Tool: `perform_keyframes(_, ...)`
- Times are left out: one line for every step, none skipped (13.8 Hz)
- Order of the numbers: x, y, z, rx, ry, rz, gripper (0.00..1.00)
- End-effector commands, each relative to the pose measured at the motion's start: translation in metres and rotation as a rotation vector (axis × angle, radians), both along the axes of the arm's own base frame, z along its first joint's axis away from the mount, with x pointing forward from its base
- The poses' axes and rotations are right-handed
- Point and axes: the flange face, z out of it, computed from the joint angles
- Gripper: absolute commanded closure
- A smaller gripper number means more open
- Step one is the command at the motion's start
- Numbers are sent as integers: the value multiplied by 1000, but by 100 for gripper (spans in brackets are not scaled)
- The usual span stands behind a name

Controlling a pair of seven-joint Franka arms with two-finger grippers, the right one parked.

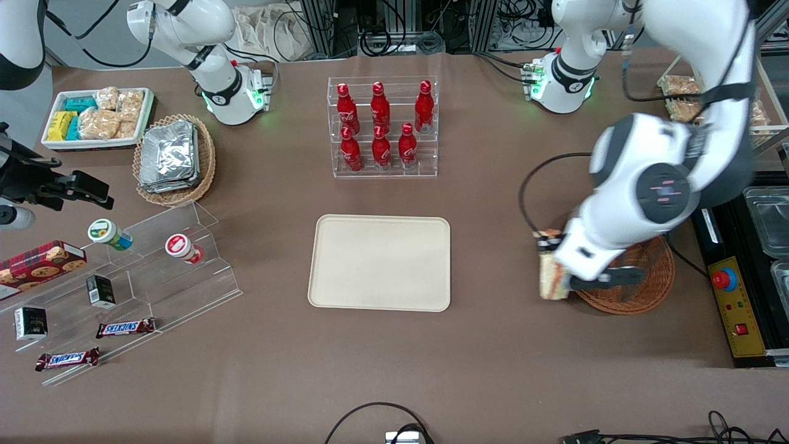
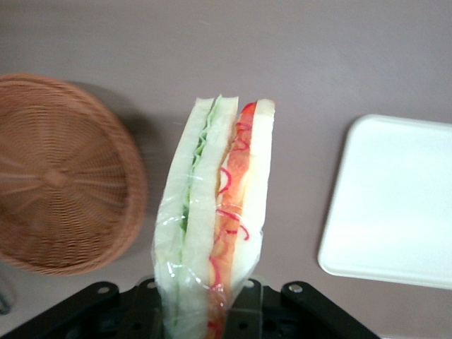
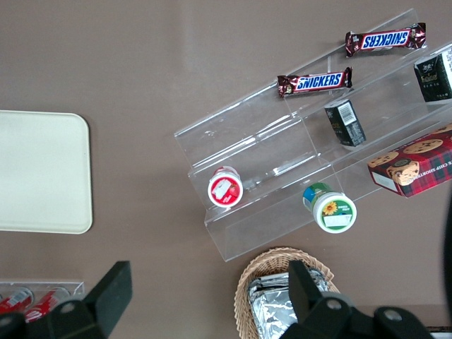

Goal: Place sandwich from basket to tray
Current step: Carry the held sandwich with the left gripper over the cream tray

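Plastic-wrapped white-bread sandwich wedge (image 2: 215, 226), clamped in black hand (image 1: 558, 274) beside brown wicker basket (image 1: 647, 283): carry level, release centrally over cream rectangular tray (image 1: 380, 262).

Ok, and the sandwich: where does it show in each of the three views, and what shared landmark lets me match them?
Front view: the sandwich is held in the gripper, lifted beside the basket, between it and the tray.
Left wrist view: the sandwich stands in the gripper, the basket and tray on either side.
Right wrist view: not in it.
Shared landmark: the tray, also in the right wrist view.
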Motion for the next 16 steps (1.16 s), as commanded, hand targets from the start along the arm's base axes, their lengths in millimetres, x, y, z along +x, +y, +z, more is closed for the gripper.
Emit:
perform_keyframes(9,-67,-38,-12,37,-53,100)
perform_keyframes(9,-85,-60,-6,51,-16,100)
perform_keyframes(10,-110,-84,-19,37,23,100)
perform_keyframes(5,-136,-103,-40,7,32,100)
perform_keyframes(-5,-161,-119,-52,-15,17,100)
perform_keyframes(-18,-185,-137,-49,-16,-21,100)
perform_keyframes(-26,-195,-156,-40,8,-35,100)
perform_keyframes(-27,-196,-167,-37,17,-33,100)
perform_keyframes(-26,-197,-174,-43,12,-31,100)
perform_keyframes(-26,-197,-178,-44,10,-35,100)
perform_keyframes(-27,-196,-185,-39,19,-40,100)
perform_keyframes(-27,-196,-190,-36,24,-38,100)
perform_keyframes(-28,-196,-191,-34,26,-34,100)
perform_keyframes(-28,-196,-191,-34,26,-34,100)
perform_keyframes(-28,-196,-191,-34,26,-32,100)
perform_keyframes(-28,-195,-192,-34,30,-28,94)
